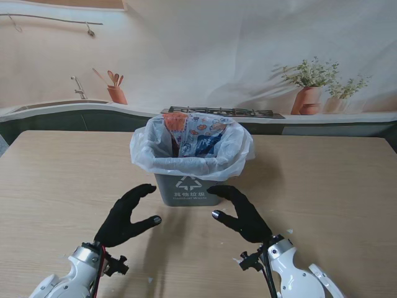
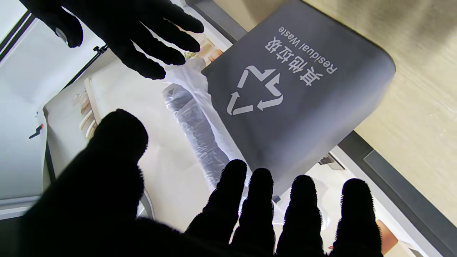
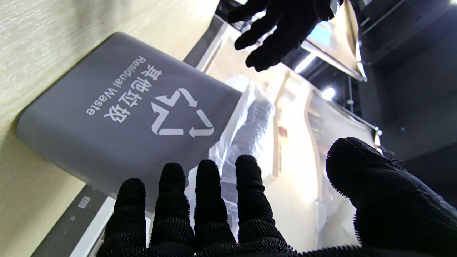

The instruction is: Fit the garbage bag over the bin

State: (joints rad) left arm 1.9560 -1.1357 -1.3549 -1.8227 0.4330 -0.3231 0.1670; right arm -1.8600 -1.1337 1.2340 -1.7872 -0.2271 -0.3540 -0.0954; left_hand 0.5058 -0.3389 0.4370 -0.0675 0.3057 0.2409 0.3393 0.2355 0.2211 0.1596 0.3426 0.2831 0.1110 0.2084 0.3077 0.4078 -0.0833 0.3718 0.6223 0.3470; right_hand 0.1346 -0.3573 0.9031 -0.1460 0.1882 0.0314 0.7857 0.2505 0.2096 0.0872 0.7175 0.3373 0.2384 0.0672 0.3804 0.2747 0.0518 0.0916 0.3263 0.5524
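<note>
Left robot hand (image 1: 127, 217), right robot hand (image 1: 244, 215) — both spread, empty

stand: high, looking down | wrists: close, along fingers | shared: bin (image 1: 188, 191)

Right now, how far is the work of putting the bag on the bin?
Mostly done: the garbage bag is folded over the rim of the bin, with colourful waste inside. Nothing is in hand: the left hand and right hand are open, near the bin. At most some smoothing remains.
</note>
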